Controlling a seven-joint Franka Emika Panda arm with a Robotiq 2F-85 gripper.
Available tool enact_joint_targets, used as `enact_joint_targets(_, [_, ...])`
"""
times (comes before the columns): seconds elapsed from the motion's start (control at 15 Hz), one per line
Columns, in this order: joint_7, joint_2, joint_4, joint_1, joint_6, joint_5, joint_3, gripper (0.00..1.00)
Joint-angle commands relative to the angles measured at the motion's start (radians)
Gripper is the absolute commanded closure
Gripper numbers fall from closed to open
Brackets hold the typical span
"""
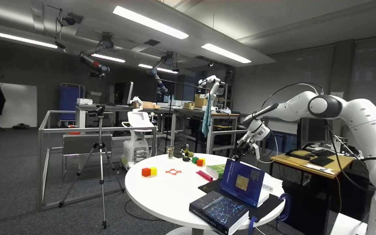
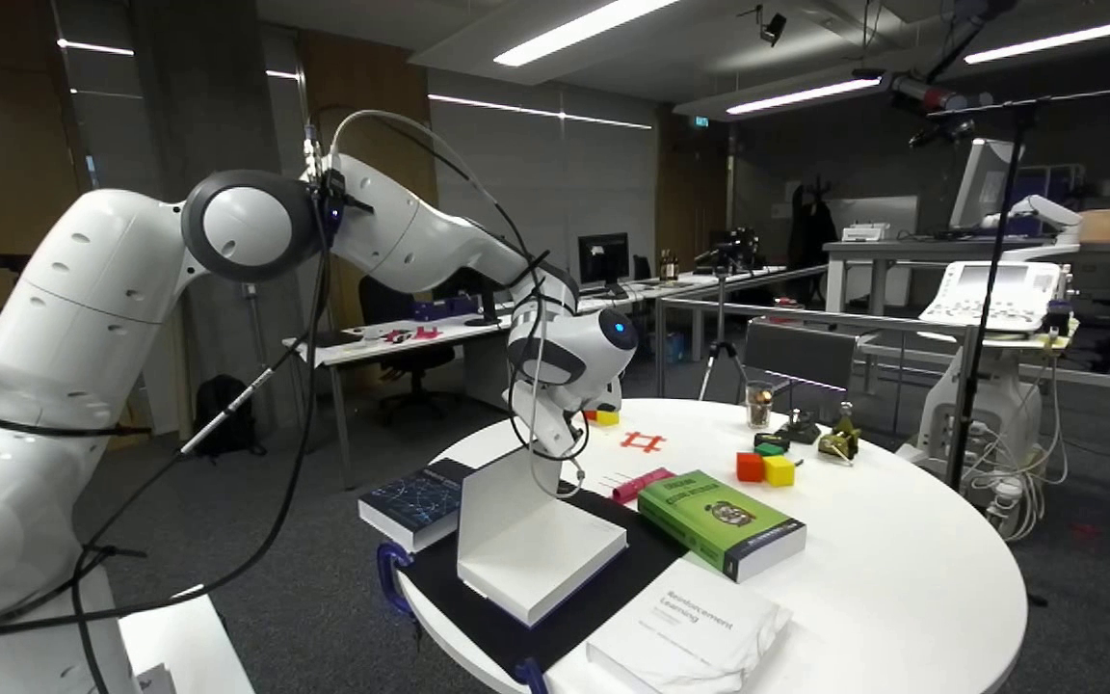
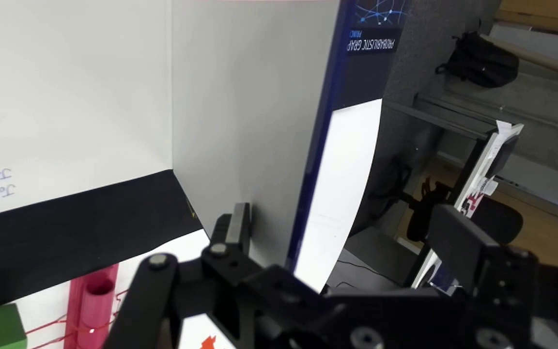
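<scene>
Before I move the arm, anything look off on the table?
Yes: the dark Probabilistic Graphical Models book juts past the edge of the round table, so it could get knocked off. Also, the blue Cognitive Science book lies open with one cover raised. No spill or damage stands out.

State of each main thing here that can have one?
Black two-fingered gripper: open
Blue hardcover book: open, cover raised
Thick green book: closed, flat
White "Reinforcement Learning" book: closed, flat
Black book with blue web pattern: closed, flat
Clear round cup: upright
Long white ceiling lights: lit
</scene>
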State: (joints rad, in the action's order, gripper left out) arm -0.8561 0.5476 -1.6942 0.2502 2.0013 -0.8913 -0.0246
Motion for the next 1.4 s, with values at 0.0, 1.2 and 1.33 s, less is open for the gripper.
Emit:
enact_joint_targets(0.0, [-0.002,-0.067,-0.074,-0.017,-0.001,-0.03,-0.003,0.0])
enact_joint_targets(1.2, [-0.002,-0.105,-0.169,-0.1,-0.024,-0.036,-0.044,0.0])
enact_joint_targets(1.33, [0.001,-0.105,-0.181,-0.111,-0.028,-0.033,-0.045,0.0])
